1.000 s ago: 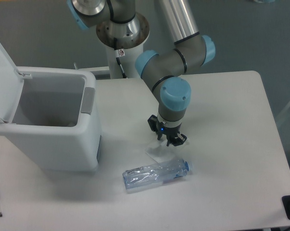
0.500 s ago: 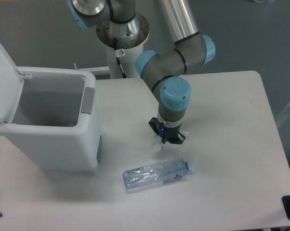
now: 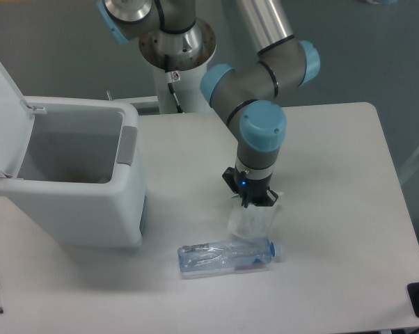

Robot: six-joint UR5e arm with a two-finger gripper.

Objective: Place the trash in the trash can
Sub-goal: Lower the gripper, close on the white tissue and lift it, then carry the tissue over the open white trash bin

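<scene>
A: The gripper (image 3: 252, 200) is pinched on the top edge of the white wrapper (image 3: 250, 223), which hangs just above the bottle (image 3: 227, 254) lying on the table (image 3: 335, 174).

B: It's a thin hold, so the wrapper may slip out on the way to the open trash can (image 3: 70, 184)

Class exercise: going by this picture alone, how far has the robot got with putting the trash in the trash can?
Nothing is binned yet: the trash can stands with its lid up, and no trash shows inside. In hand: the tool is shut on the white wrapper, which hangs just above the table. Left: drop it in, then fetch the crushed bottle, lying on the table.
</scene>
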